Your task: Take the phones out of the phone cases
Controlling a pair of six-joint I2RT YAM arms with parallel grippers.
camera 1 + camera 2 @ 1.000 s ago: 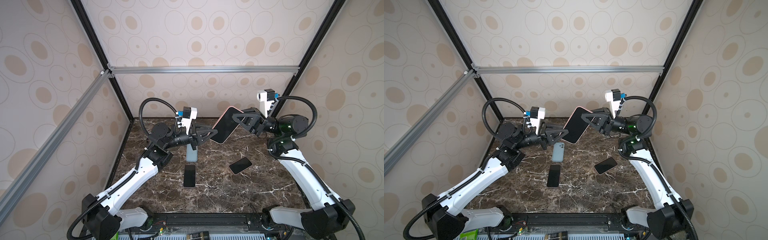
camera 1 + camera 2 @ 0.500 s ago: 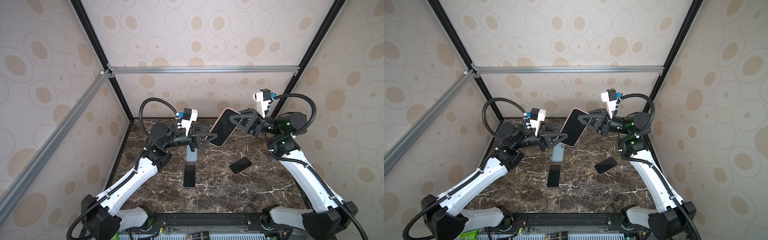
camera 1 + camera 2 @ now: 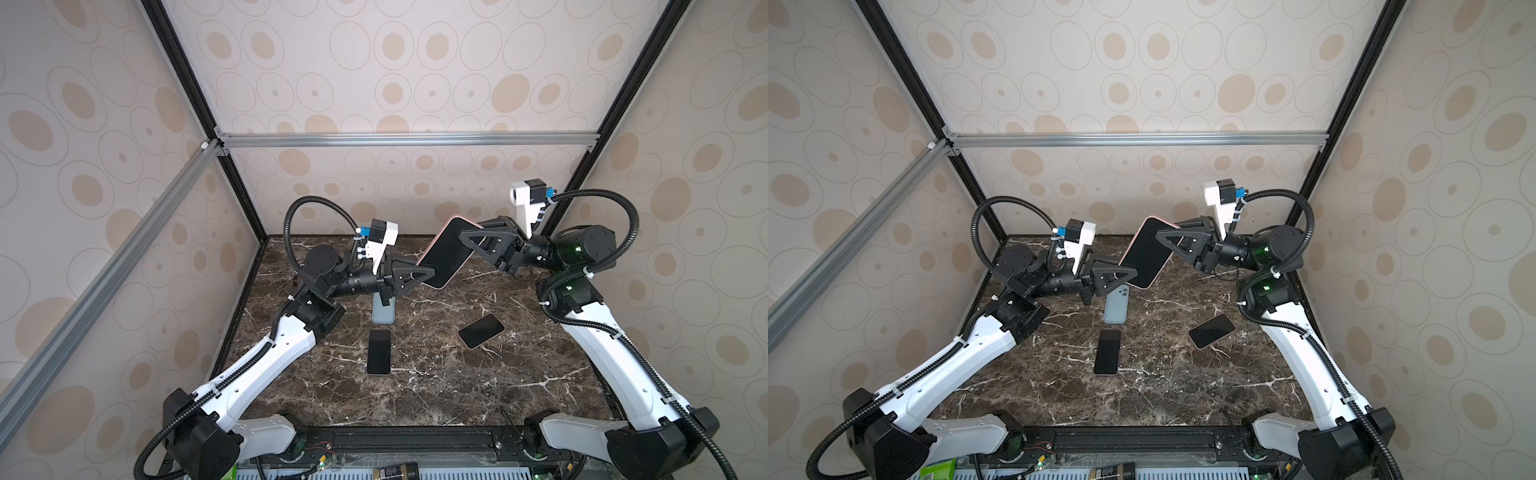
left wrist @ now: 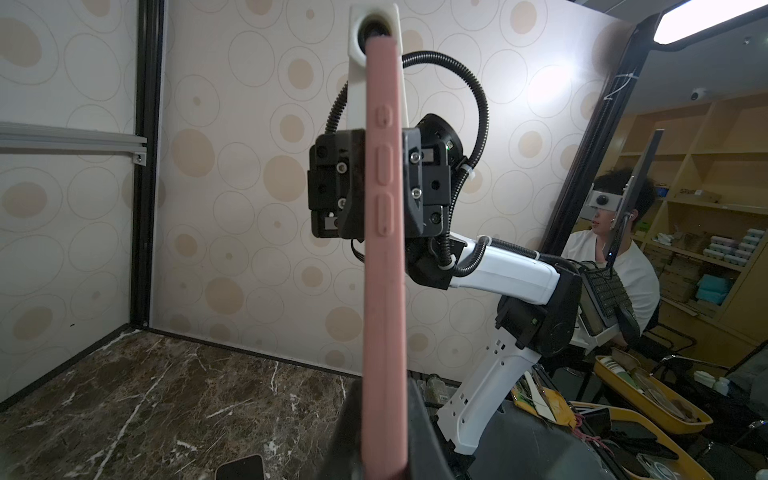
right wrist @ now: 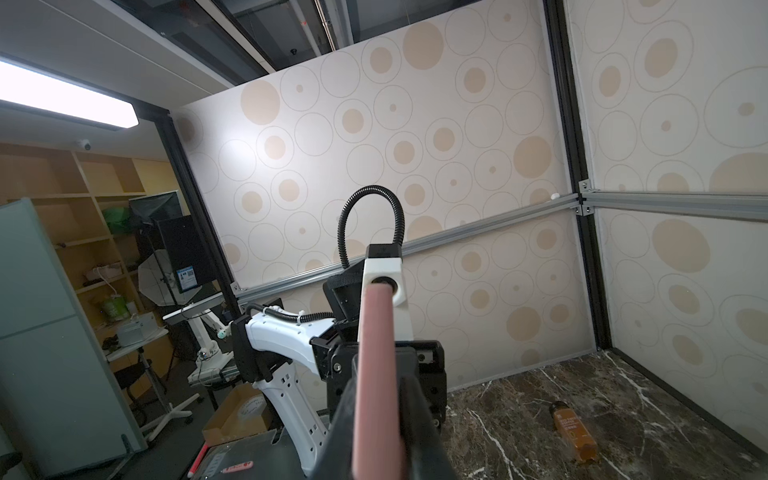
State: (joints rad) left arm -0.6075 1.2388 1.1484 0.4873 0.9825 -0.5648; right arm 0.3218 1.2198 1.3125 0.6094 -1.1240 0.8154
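A phone (image 3: 446, 253) with a dark screen sits in a pink phone case (image 4: 384, 249) and hangs tilted in the air above the back of the table, seen in both top views (image 3: 1146, 253). My left gripper (image 3: 430, 272) is shut on its lower end, with a jaw on each flat face (image 4: 384, 436). My right gripper (image 3: 463, 237) is shut on the upper end in the same way (image 5: 378, 432). Both wrist views show the pink case edge-on (image 5: 376, 374), running between the two grippers.
On the marble table (image 3: 436, 386) lie a blue-grey phone (image 3: 383, 311) below the left gripper, a black phone (image 3: 379, 352) in front of it, and another black phone (image 3: 481, 331) to the right. An amber bottle (image 5: 575, 434) lies near the wall.
The right gripper has held the cased phone almost still. The left gripper's jaws have closed on the phone's lower end.
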